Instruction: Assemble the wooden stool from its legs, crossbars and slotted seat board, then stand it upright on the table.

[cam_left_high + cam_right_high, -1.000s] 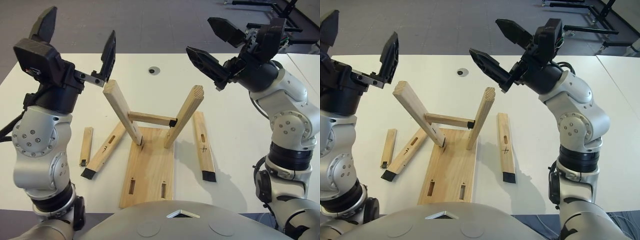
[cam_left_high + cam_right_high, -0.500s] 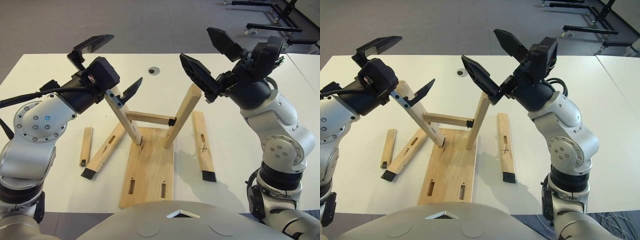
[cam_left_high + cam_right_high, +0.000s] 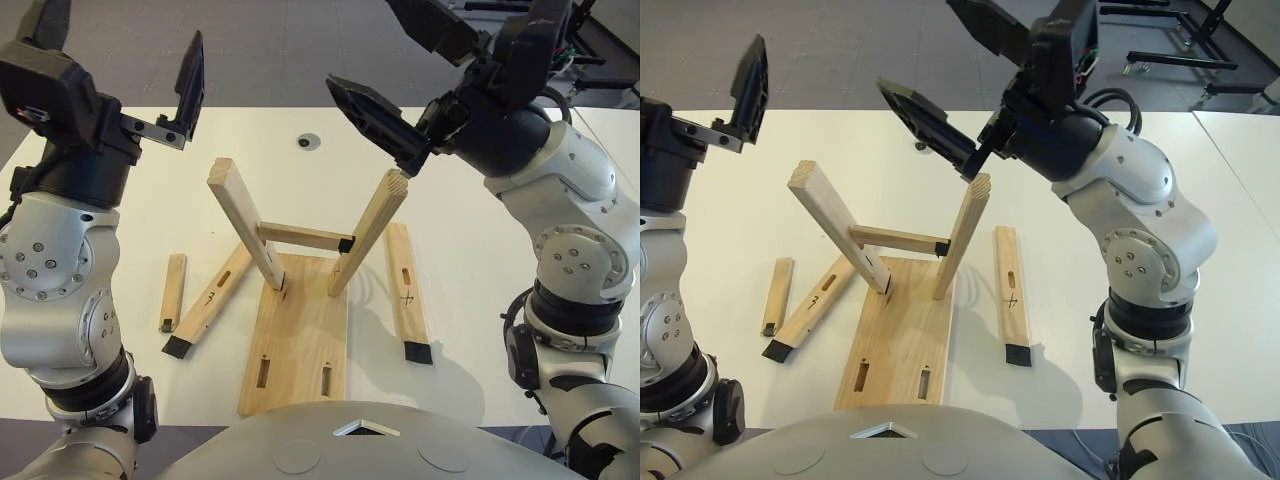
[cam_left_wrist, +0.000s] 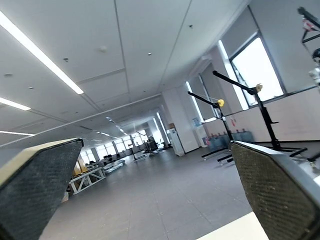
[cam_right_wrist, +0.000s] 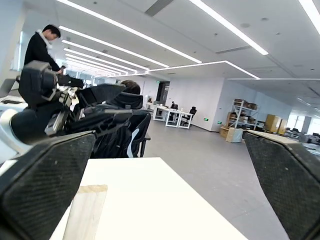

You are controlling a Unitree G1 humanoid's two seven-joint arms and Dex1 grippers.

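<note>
The slotted seat board point(image 3: 296, 340) lies flat on the white table point(image 3: 500, 270). Two legs stand tilted in its far slots, the left leg point(image 3: 245, 222) and the right leg point(image 3: 370, 232), joined by a crossbar point(image 3: 303, 238). Another leg point(image 3: 210, 300) and a short crossbar point(image 3: 173, 290) lie to the left of the board. A further leg point(image 3: 408, 292) lies to its right. My left gripper point(image 3: 120, 50) is open, held high to the left of the left leg. My right gripper point(image 3: 400, 65) is open above the right leg's top end point(image 5: 85, 210), its lower finger point(image 3: 375, 115) close over it.
A small round grommet point(image 3: 303, 142) sits in the table beyond the stool parts. Metal stands point(image 3: 580, 25) are on the floor at the far right. Bare table surface lies to the far left and right of the parts.
My left gripper has swung up and away from the left leg's top, its fingers now pointing upward. My right gripper has risen and shifted left above the right leg. The wooden parts have not moved.
</note>
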